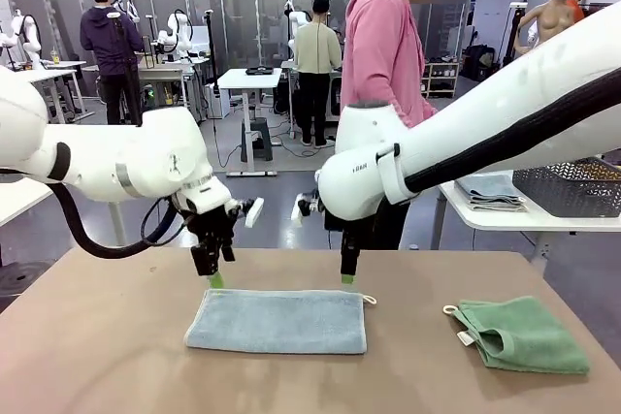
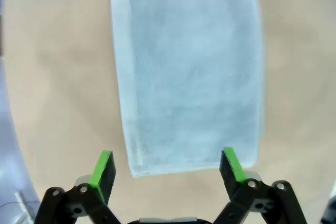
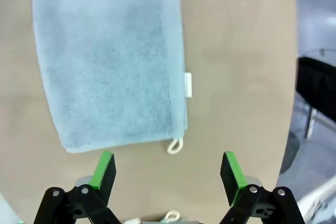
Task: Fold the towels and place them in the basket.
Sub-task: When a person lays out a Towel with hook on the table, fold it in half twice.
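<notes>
Green towel (image 1: 524, 336) right of right gripper (image 1: 346, 279); blue towel (image 1: 278, 321) flat below it and left gripper (image 1: 215, 280); both wide, empty.

Terry cloth on a matt table.
Blue towel (image 2: 189, 77), just ahead of the left pincer (image 2: 167, 167), is soft looped terry; green towel (image 1: 524, 334), right of the right pincer (image 3: 167, 169), likewise; table (image 1: 97, 356) smooth, matt.
</notes>
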`<action>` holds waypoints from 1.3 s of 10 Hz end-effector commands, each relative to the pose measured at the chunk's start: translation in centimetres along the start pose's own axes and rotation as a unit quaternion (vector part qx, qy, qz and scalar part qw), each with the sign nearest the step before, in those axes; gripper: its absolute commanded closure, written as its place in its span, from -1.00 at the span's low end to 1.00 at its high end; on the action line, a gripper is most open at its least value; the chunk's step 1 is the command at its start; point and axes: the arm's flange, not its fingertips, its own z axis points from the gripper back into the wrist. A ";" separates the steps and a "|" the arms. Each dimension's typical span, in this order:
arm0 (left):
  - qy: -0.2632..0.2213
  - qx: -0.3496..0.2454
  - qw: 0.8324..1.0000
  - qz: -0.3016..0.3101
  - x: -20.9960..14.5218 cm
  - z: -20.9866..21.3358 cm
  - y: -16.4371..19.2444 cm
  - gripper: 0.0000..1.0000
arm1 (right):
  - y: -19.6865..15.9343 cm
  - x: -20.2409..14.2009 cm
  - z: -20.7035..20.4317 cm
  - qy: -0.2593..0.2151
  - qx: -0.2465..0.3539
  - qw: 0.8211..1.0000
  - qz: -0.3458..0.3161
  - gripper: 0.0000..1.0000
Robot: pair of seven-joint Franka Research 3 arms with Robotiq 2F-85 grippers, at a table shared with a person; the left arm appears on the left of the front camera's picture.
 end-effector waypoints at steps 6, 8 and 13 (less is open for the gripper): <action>0.019 0.092 0.963 0.254 3.5 20.7 -21.1 -1.00 | 5.1 -3.4 3.3 -0.026 -0.077 0.924 -0.374 -1.00; 0.004 0.152 0.947 0.284 3.1 28.0 -29.5 -1.00 | 5.0 -4.0 1.3 -0.079 -0.041 0.898 -0.432 -1.00; -0.057 0.192 0.887 0.417 -3.1 36.3 -43.0 -1.00 | 4.6 -5.6 -1.9 -0.101 -0.034 0.867 -0.487 -1.00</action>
